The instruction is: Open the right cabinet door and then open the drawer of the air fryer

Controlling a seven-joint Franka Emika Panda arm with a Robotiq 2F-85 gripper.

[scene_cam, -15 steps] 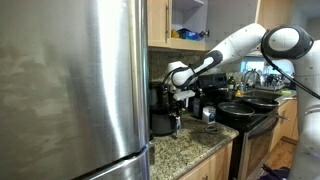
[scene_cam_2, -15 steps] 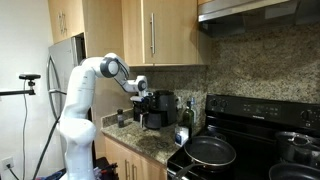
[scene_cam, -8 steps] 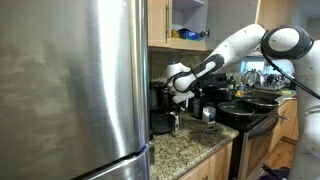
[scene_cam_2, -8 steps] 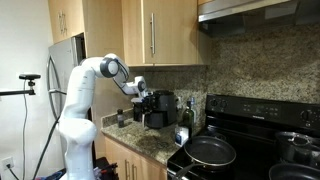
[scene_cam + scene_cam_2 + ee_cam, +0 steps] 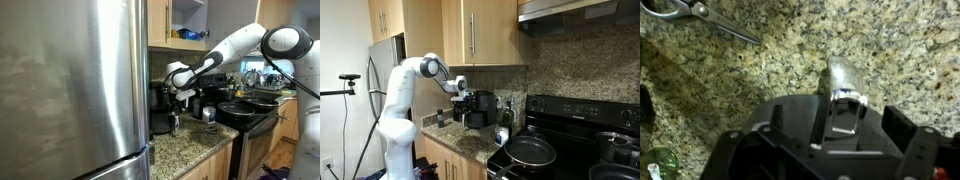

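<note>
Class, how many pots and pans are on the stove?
3. A frying pan at the front, a pot further right, and a dark pan cut by the frame's corner. Others may be hidden.

I see a stainless fridge (image 5: 70, 90) against the granite countertop's (image 5: 760, 70) end edge. A frying pan (image 5: 530, 152) sits on the black stove's (image 5: 582, 108) front corner, nearest the counter. Scissors (image 5: 715, 20) lie flat on the granite.
</note>
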